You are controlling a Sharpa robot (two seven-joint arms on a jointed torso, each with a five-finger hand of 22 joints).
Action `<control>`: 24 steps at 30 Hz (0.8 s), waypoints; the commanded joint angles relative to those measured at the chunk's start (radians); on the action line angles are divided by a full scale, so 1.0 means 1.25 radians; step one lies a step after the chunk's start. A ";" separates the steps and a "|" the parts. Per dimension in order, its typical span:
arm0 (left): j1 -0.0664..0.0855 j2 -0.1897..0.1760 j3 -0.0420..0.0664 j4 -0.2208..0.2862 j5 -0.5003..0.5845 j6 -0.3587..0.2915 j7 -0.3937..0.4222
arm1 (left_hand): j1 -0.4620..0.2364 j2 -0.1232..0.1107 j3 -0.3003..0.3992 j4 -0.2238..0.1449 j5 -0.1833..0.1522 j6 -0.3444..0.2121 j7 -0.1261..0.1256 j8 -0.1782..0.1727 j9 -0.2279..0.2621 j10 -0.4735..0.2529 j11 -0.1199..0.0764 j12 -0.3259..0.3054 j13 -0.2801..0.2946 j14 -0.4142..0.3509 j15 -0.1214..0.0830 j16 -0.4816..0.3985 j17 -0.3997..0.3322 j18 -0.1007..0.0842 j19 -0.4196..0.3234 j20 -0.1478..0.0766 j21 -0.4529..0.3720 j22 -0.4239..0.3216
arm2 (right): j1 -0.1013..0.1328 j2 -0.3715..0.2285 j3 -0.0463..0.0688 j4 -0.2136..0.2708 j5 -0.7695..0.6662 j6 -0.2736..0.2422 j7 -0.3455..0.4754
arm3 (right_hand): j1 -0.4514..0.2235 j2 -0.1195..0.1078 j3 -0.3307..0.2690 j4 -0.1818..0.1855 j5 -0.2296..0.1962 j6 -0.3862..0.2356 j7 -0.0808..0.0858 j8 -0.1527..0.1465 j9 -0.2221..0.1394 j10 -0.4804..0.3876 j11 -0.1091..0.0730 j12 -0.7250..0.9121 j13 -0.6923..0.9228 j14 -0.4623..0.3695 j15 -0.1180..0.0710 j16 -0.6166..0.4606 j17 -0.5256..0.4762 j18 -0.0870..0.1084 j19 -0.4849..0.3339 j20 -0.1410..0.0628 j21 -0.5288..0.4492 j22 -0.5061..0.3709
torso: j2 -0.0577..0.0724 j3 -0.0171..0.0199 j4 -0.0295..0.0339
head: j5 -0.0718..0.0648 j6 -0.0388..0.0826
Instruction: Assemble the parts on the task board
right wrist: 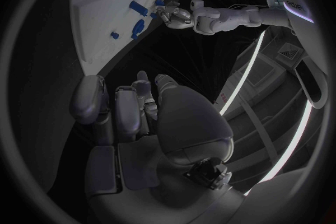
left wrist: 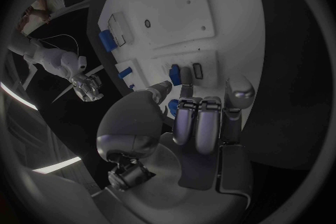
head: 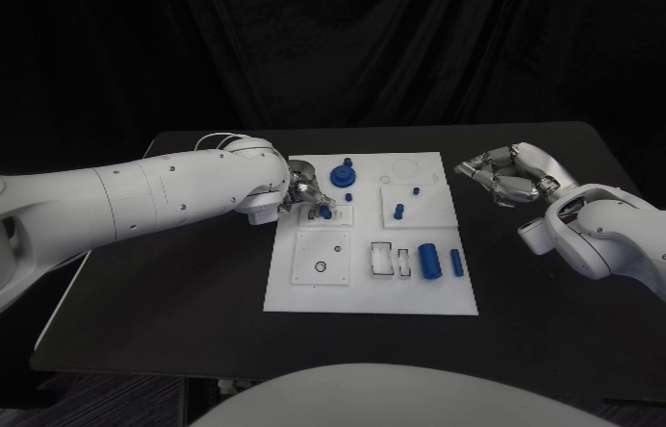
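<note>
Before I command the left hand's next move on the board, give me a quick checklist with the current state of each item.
1. Left hand over the white task board: ok.
2. Left fingers at the small blue peg near the board's left edge: ok, close to it.
3. Peg actually gripped: cannot tell; fingers hide the contact.
4. Right hand off the board, over the black table: ok, holding nothing.
5. Blue cylinder lying loose at the board's lower right: ok, apart from both hands.
6. Wide round blue part lying flat beside the left hand: ok, but close.
</note>
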 commanded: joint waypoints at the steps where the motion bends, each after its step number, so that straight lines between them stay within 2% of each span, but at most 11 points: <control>1: -0.006 0.000 -0.003 0.002 0.001 0.011 0.002 | -0.007 -0.005 -0.017 0.009 -0.013 0.002 0.005 -0.008 -0.002 0.055 0.004 -0.003 0.188 0.064 0.002 -0.004 0.181 -0.007 0.002 0.005 -0.006 0.002 | -0.003 0.000 0.000 0.000 -0.003 0.007 -0.013 | 0.005 0.000 0.000 -0.001 0.003 0.005 -0.001 -0.002 -0.001 0.001 -0.001 -0.003 0.000 -0.002 0.000 -0.002 0.001 -0.004 -0.003 0.000 -0.002 0.077 | 0.000 0.0001 0.0002 | 0.000 0.000; 4: -0.006 0.000 -0.003 0.001 0.001 0.008 0.005 | -0.018 -0.008 -0.050 0.028 -0.035 0.003 0.007 -0.013 -0.003 0.056 0.005 -0.003 0.188 0.064 0.003 -0.004 0.182 -0.007 0.003 0.006 -0.008 0.003 | -0.003 0.000 0.000 0.000 -0.003 0.007 -0.013 | 0.005 0.000 0.000 -0.001 0.003 0.005 -0.001 -0.002 -0.001 0.001 -0.001 -0.003 0.000 -0.002 0.000 -0.002 0.001 -0.004 -0.003 0.000 -0.002 0.077 | 0.000 -0.0001 0.0003 | 0.000 0.000; 5: -0.007 0.000 -0.003 0.001 0.001 0.008 0.005 | -0.024 -0.008 -0.071 0.039 -0.055 0.002 0.008 -0.018 -0.005 0.056 0.006 -0.003 0.188 0.064 0.004 -0.004 0.181 -0.007 0.004 0.007 -0.009 0.004 | -0.003 0.000 0.000 0.000 -0.003 0.007 -0.013 | 0.005 0.000 0.000 -0.001 0.003 0.005 -0.001 -0.002 -0.001 0.001 -0.001 -0.003 0.000 -0.002 0.000 -0.002 0.001 -0.004 -0.003 0.000 -0.002 0.077 | 0.000 -0.0001 0.0002 | 0.000 0.000; 6: -0.007 0.000 -0.003 0.000 0.001 0.008 0.005 | -0.029 -0.008 -0.080 0.045 -0.064 0.002 0.008 -0.020 -0.006 0.056 0.007 -0.002 0.189 0.065 0.005 -0.004 0.182 -0.007 0.004 0.008 -0.009 0.006 | -0.003 0.000 0.000 0.000 -0.003 0.007 -0.013 | 0.005 0.000 0.000 -0.001 0.003 0.005 -0.001 -0.002 -0.001 0.001 -0.001 -0.003 0.000 -0.002 0.000 -0.002 0.001 -0.004 -0.003 0.000 -0.002 0.077 | 0.000 -0.0001 0.0003 | 0.000 0.000; 9: -0.007 0.000 -0.003 -0.001 0.001 0.007 0.005 | -0.038 -0.005 -0.109 0.061 -0.082 0.004 0.009 -0.025 -0.009 0.056 0.008 -0.002 0.189 0.065 0.006 -0.004 0.182 -0.007 0.005 0.009 -0.011 0.007 | -0.003 0.000 0.000 0.000 -0.003 0.008 -0.014 | 0.005 0.000 0.000 -0.001 0.003 0.005 -0.001 -0.002 -0.001 0.001 -0.001 -0.003 0.000 -0.002 0.000 -0.002 0.001 -0.004 -0.003 0.000 -0.002 0.077 | 0.000 -0.0001 0.0003 | 0.000 0.000; 17: -0.008 -0.002 -0.003 0.000 0.001 0.002 0.013 | -0.049 0.008 -0.132 0.077 -0.085 0.006 0.010 -0.030 -0.011 0.057 0.009 -0.002 0.189 0.066 0.006 -0.004 0.183 -0.007 0.007 0.010 -0.012 0.011 | -0.003 -0.001 0.000 0.001 -0.003 0.008 -0.015 | 0.005 -0.002 0.000 -0.001 0.003 0.006 -0.001 -0.002 -0.001 0.000 -0.001 -0.003 -0.001 -0.002 0.000 -0.002 0.001 -0.004 -0.003 0.000 -0.003 0.078 | 0.001 -0.0001 0.0001 | 0.001 0.000; 24: -0.008 -0.006 -0.003 0.010 0.001 -0.016 0.035 | -0.040 0.025 -0.141 0.074 -0.070 0.021 0.006 -0.025 -0.009 0.062 0.006 0.003 0.193 0.070 0.005 -0.001 0.191 -0.008 0.014 0.009 -0.009 0.018 | -0.003 -0.002 0.000 0.002 -0.003 0.008 -0.016 | 0.005 -0.002 0.000 0.000 0.003 0.006 -0.001 -0.001 -0.001 0.001 -0.001 -0.003 -0.001 -0.001 0.000 -0.001 0.001 -0.004 -0.002 0.000 -0.003 0.078 | 0.001 0.0001 0.0000 | 0.001 0.000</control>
